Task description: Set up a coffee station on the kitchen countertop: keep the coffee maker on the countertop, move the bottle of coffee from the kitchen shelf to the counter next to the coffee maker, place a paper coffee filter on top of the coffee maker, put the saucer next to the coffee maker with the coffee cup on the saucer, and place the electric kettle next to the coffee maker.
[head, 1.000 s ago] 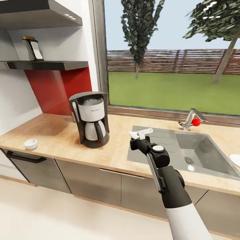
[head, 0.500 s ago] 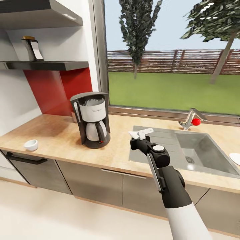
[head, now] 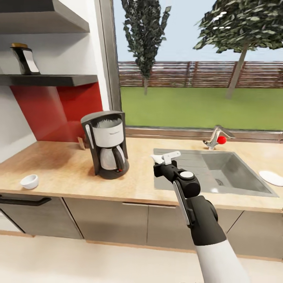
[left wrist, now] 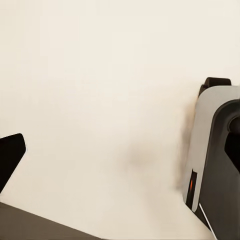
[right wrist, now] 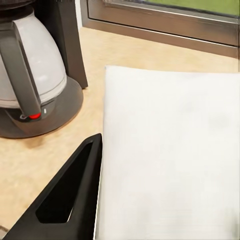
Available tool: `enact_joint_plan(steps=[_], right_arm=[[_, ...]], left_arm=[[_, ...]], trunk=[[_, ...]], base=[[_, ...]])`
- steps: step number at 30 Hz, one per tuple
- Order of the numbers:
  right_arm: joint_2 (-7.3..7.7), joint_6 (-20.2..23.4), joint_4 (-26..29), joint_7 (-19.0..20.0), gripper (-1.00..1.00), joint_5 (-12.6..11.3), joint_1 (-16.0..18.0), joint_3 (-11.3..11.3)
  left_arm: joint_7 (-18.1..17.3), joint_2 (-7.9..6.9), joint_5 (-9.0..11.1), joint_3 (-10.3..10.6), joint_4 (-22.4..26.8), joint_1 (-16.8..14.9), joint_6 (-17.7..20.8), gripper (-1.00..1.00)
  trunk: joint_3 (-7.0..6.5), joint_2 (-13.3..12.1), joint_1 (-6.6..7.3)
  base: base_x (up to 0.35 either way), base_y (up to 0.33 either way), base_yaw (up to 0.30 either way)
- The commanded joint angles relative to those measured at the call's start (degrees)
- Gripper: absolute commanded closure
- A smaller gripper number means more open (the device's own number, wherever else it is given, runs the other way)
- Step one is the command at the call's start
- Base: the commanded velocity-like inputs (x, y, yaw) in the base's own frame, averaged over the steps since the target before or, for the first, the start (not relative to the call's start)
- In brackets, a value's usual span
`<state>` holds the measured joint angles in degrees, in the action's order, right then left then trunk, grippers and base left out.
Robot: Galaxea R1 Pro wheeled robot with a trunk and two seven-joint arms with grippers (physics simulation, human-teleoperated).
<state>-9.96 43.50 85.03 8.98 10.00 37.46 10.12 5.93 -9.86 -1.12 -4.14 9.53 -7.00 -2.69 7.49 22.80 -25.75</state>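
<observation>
I am holding the right claw (head: 165, 158) out over the front of the bench (head: 70, 173), and it is gripping the paper coffee filter (head: 157, 158), its fingers closed on the white paper. In the right wrist view the filter (right wrist: 170, 155) is covering most of the picture, with one black finger (right wrist: 70, 200) lying along its edge. The coffee maker (head: 105, 143) is standing upright on the bench just to the left of the claw, its carafe (right wrist: 35, 75) and red switch (right wrist: 34, 116) facing me. To the right of the claw the sink (head: 220, 173) is sitting sunk into the bench, with the tap (head: 214, 138) behind it under the window. The saucer (head: 271, 177) is lying on the bench past the sink's right edge. The coffee cup (head: 30, 181) is sitting near the bench's left front edge, well apart from the coffee maker. The bottle of coffee (head: 24, 59) is standing on the kitchen shelf (head: 47, 80) up on the left wall. In the left wrist view I am seeing pale floor and part of the robot's base (left wrist: 215, 155); I cannot tell how the left claw is standing.
</observation>
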Motion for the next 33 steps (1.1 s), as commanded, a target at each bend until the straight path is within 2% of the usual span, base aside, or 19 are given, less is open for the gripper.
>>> enact_joint_plan(steps=[1,8,26,33], right_arm=[[-0.04,0.3,0.0,0.4,1.0,0.5,0.1,0.0],[-0.04,0.3,0.0,0.4,1.0,0.5,0.1,0.0],[-0.04,0.3,0.0,0.4,1.0,0.5,0.1,0.0],[-0.04,0.3,0.0,0.4,1.0,0.5,0.1,0.0]], left_arm=[[0.0,0.04,-0.1,-0.4,0.0,0.0,-0.2,-1.0],[0.0,0.02,-0.1,-0.4,0.0,0.0,-0.2,-1.0],[0.0,0.02,0.1,-0.6,-0.1,0.0,-0.2,-1.0],[0.0,0.02,0.1,-0.6,-0.1,0.0,-0.2,-1.0]], trunk=[[0.07,0.1,-0.04],[-0.18,0.1,-0.04],[-0.21,0.1,-0.04],[-0.36,0.1,-0.04]], base=[[0.0,0.31,-0.241],[0.0,0.31,-0.177],[0.0,0.31,-0.014],[0.0,0.28,-0.223]])
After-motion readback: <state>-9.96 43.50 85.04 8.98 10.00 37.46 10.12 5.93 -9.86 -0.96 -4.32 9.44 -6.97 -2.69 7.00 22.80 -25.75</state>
